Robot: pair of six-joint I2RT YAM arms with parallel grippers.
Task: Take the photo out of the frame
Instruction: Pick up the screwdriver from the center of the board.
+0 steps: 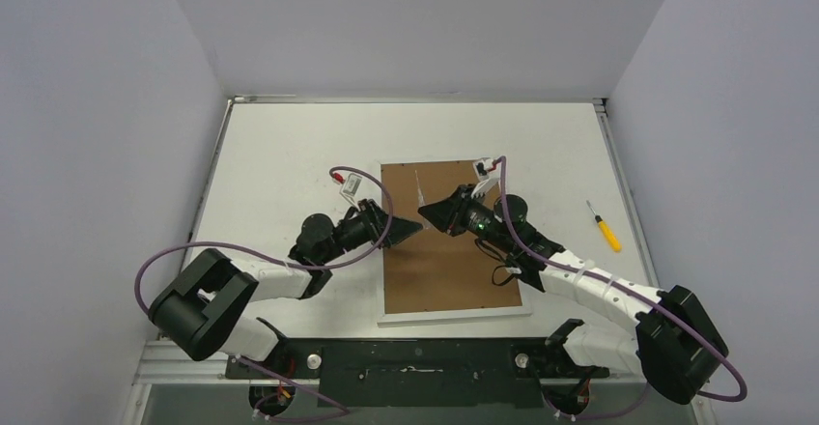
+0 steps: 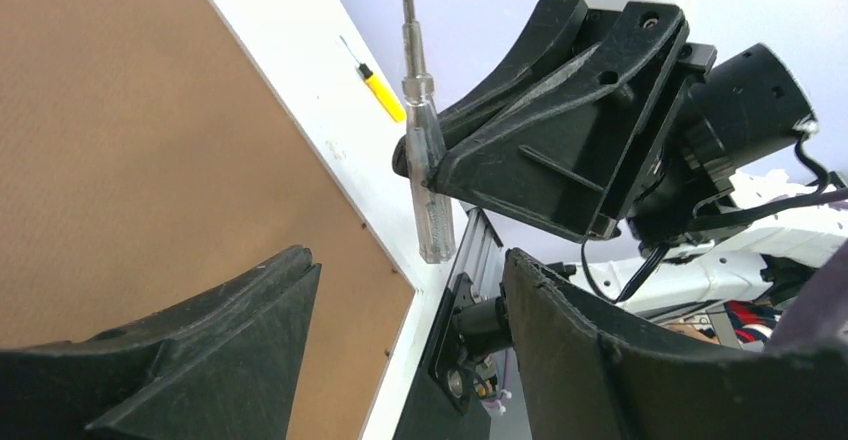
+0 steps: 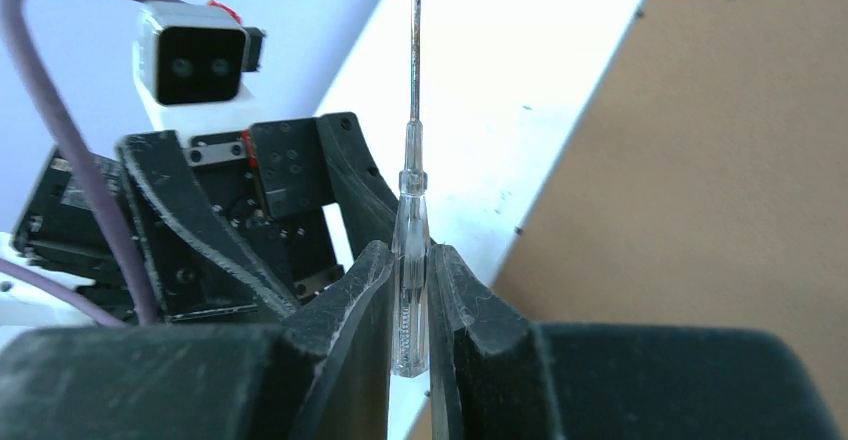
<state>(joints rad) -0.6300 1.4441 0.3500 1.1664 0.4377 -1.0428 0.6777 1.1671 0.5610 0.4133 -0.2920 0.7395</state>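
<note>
While the large rectangular picture frame (image 1: 444, 285) with its narrow white border lies face down, brown fibreboard back upward, the thin dark photo shows in no view. I judge it sits hidden under that board, inside the frame.

Above the frame's middle, the right gripper (image 3: 410, 260) is clamped tight on the clear plastic handle of a slim metal-bladed screwdriver (image 3: 410, 215). It pinches the handle around its middle. Facing it from the side of the frame nearer the left arm, the left gripper (image 2: 410, 260) has its fingers apart with nothing between them. The clear handle stands just beyond that gap.

The main risk is the tool itself. A smooth handle held around its middle can twist or slide out once the blade meets resistance. The blade tip runs out of both wrist views, so I cannot tell what it touches. A steep or hard push could gouge the board or scar the print beneath.

The two claws also sit very near each other above the frame. If the left one closes or advances, it could knock the handle or strike the right fingers.

Nothing visibly pins the frame, so levering may simply skate it across the white table (image 1: 290, 155). A second, yellow-handled screwdriver (image 1: 607, 227) lies well apart from the frame on the right arm's side.
</note>
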